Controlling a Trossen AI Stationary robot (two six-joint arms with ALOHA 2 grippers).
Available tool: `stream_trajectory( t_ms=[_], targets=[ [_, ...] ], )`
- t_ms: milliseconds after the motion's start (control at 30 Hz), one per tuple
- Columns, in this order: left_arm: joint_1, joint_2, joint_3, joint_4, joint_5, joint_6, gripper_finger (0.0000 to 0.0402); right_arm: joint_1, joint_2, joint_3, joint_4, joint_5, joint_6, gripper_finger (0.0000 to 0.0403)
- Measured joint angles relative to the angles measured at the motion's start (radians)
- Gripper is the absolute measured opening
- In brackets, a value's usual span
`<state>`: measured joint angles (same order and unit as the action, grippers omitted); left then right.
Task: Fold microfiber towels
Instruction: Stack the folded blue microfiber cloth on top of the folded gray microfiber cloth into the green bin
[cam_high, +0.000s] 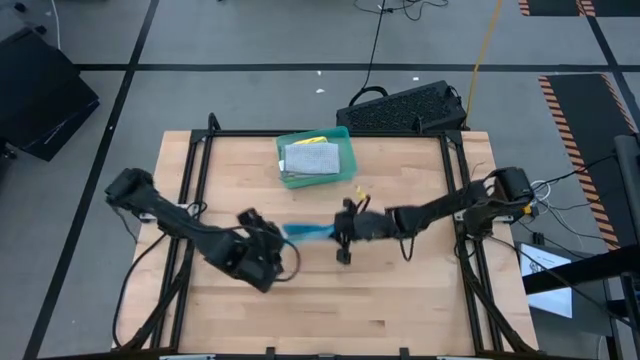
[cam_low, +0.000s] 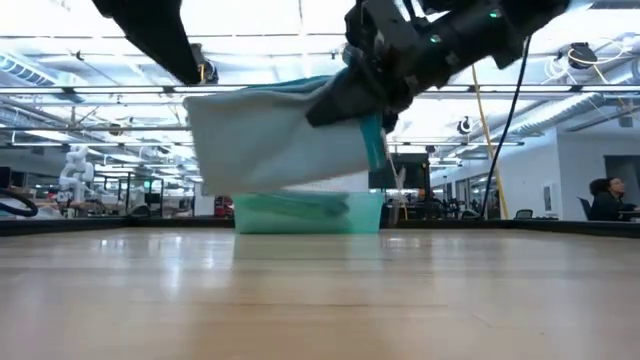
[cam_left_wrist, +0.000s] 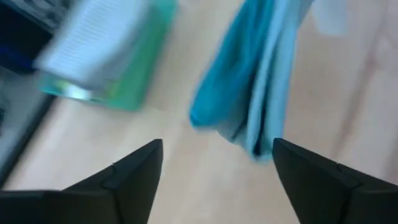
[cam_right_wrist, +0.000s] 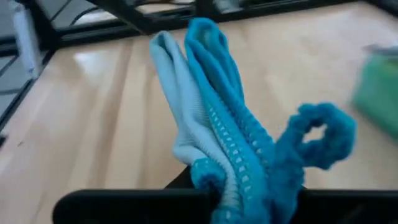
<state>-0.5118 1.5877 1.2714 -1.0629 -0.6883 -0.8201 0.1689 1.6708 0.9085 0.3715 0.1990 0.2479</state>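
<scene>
Wooden table (cam_high: 400, 300): right gripper (cam_high: 343, 232) pinches blue towel (cam_high: 308, 232); left gripper (cam_high: 262, 255), jaws wide, should regrasp its free edge.

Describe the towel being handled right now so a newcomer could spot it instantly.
Start at the teal tray at the table's far edge, then come nearer to mid-table. The light blue towel hangs bunched from the right end effector, the only cloth outside that tray.
</scene>
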Motion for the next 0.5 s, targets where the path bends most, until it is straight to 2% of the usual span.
stream_trajectory(
  t_ms=[267, 400, 500],
  targets=[
    [-0.007, -0.280, -0.212, 0.048, -0.216, -0.001, 0.0252, -0.288, -0.076, 0.017, 0.006, -0.184, -0.015, 0.0007],
    [0.014, -0.386, -0.305, 0.107, -0.279, 0.005, 0.0237, -0.417, -0.049, 0.094, -0.032, -0.298, -0.014, 0.0007],
    [0.037, -0.443, -0.366, 0.155, -0.315, 0.001, 0.0231, -0.474, -0.014, 0.180, -0.139, -0.383, -0.037, 0.0007]
  ],
)
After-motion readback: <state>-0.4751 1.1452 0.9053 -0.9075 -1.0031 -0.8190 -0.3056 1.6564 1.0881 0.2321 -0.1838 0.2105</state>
